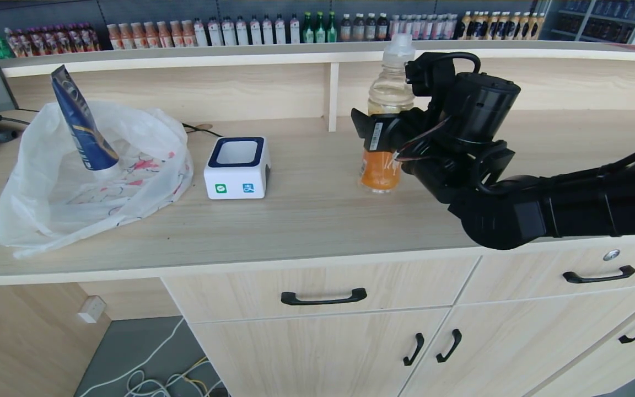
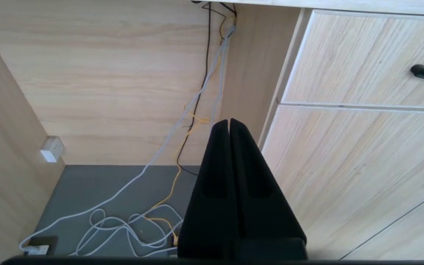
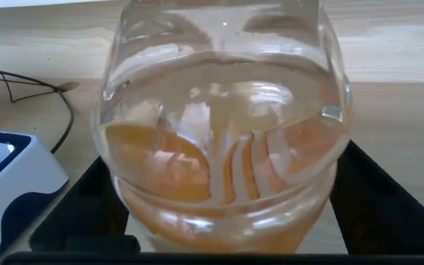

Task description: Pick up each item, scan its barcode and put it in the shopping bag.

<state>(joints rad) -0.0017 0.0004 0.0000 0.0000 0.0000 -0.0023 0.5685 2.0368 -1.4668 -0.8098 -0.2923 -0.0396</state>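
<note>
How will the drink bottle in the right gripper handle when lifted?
The bottle looks undented in the right gripper, so probably stiff. Liquid inside likely makes it heavyish. Tall and narrow, it could tip when set down.

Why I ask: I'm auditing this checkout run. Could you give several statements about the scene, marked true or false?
The right hand is closed on the bottle. True.
The bottle lies on its side. False: it is upright.
A blue pouch stands in the shopping bag. True.
The scanner sits right of the bottle. False: it sits between bag and bottle.
The left hand holds a can. False: it is shut and empty.
</note>
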